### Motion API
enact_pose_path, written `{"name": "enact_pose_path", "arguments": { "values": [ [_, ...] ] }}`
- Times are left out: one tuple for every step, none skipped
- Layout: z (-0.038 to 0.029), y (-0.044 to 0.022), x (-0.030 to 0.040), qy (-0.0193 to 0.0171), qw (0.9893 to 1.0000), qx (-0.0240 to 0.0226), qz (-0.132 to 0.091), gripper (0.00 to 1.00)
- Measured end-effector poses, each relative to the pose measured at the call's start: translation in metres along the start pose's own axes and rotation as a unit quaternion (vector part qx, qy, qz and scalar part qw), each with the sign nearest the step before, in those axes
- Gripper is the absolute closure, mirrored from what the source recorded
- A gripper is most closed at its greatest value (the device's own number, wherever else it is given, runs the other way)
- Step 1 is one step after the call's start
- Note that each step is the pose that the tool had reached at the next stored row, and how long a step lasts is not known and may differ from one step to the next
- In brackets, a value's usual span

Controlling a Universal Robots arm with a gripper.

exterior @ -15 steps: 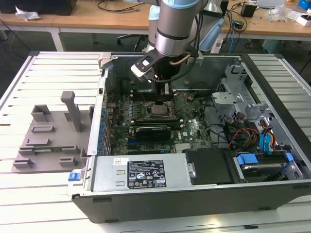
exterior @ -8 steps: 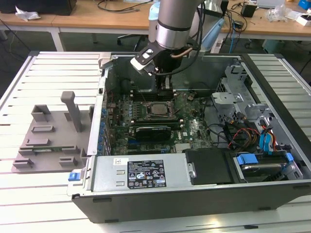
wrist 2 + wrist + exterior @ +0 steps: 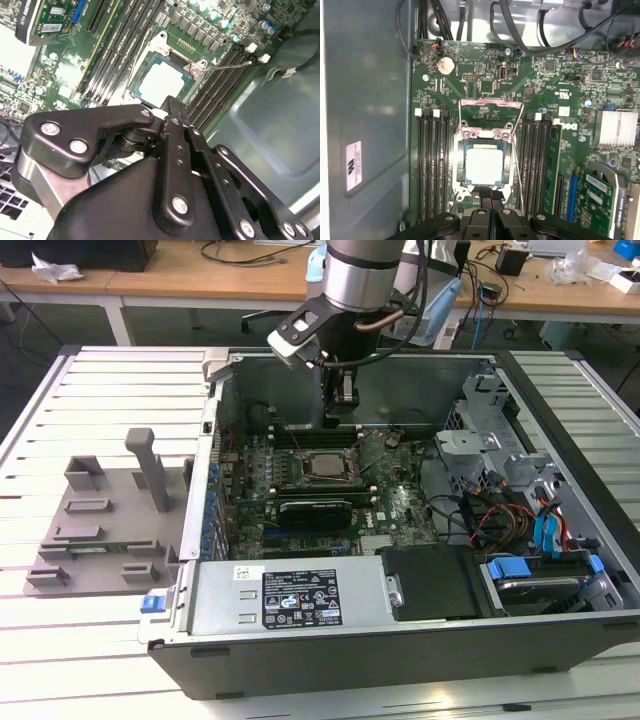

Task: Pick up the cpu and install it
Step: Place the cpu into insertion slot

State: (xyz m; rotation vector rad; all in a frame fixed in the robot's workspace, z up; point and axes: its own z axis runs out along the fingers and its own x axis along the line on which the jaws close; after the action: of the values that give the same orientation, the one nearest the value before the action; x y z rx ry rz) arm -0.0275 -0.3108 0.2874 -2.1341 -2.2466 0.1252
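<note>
The cpu (image 3: pixel 484 166), a small square chip with a pale silvery top, lies flat in the motherboard socket (image 3: pixel 461 170); it also shows in the second wrist view as the cpu (image 3: pixel 165 80) and in the exterior view as the cpu (image 3: pixel 322 466). The socket's metal load plate (image 3: pixel 490 103) stands swung open beside it, and its wire lever (image 3: pixel 518 165) is raised. My gripper (image 3: pixel 490 193) hovers just above one edge of the socket, fingers pressed together with nothing between them. In the exterior view the gripper (image 3: pixel 335 418) hangs inside the case, behind the cpu.
The open computer case (image 3: pixel 300 605) lies on a slatted white table. Memory slots (image 3: pixel 432 165) flank the socket on both sides. An expansion card (image 3: pixel 315 512) sits in front of it. Drive cage and cables (image 3: pixel 510 500) are at the exterior view's right, a grey plastic tray (image 3: pixel 100 525) at its left.
</note>
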Motion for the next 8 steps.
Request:
{"name": "enact_pose_path", "arguments": {
  "values": [
    [0.0000,0.0000,0.0000,0.0001,1.0000,-0.0001,0.000,0.89],
    [0.0000,0.0000,0.0000,0.0002,1.0000,-0.0001,0.000,0.89],
    [0.0000,0.0000,0.0000,0.0002,1.0000,-0.0001,0.000,0.89],
    [0.0000,0.0000,0.0000,0.0002,1.0000,-0.0001,0.000,0.89],
    [-0.0001,0.0000,0.0000,0.0002,1.0000,-0.0001,0.000,0.89],
    [-0.0001,0.0000,0.0000,0.0003,1.0000,0.0000,0.000,0.89],
    [-0.0001,0.0000,0.0000,0.0003,1.0000,-0.0001,0.000,0.89],
    [-0.0001,0.0000,0.0000,0.0004,1.0000,0.0000,0.000,0.89]
  ]
}}
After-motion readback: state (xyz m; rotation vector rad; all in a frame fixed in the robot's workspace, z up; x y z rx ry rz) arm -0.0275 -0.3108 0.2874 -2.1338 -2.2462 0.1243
